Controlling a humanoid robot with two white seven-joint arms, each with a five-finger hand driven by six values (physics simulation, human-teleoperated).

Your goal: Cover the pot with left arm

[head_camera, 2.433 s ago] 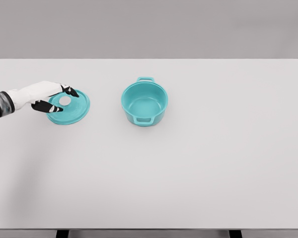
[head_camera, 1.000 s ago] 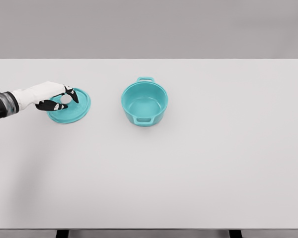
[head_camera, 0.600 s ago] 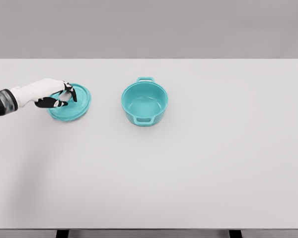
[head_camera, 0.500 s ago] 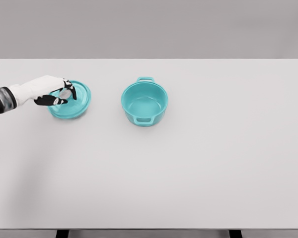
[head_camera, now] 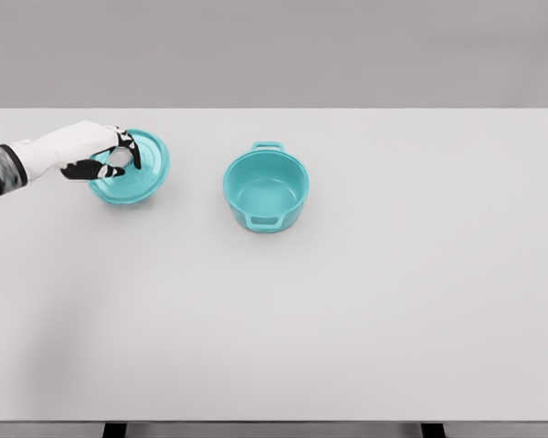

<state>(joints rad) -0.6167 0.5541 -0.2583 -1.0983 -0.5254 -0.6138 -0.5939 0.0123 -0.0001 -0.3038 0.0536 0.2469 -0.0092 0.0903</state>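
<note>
At the far left of the head view, the white left hand (head_camera: 89, 153) with black fingertips comes in from the picture's left edge and sits over the round teal lid (head_camera: 131, 169). Its dark-tipped fingers (head_camera: 128, 151) are curled closely around the small pale knob (head_camera: 121, 159) at the lid's centre, so the hand appears to have the lid gripped by that knob. The lid looks slightly tilted and seems to be off the flat white table (head_camera: 365, 301), though the pictures do not settle whether its lower edge touches the surface.

The relation that matters for the coming move is sideways: the open teal pot with two loop handles (head_camera: 266, 191) stands to the right of the held lid, well apart from it, at about the same depth on the table. The carry therefore looks like a mostly rightward sweep, with enough height to pass over the pot's rim.

The pot stands upright near the table's middle, mouth open and interior empty. Its two handles lie on a near-to-far line, one toward the robot and one away. Being round, the lid needs centring over the rim, not turning.

The right arm is not visible.
</note>
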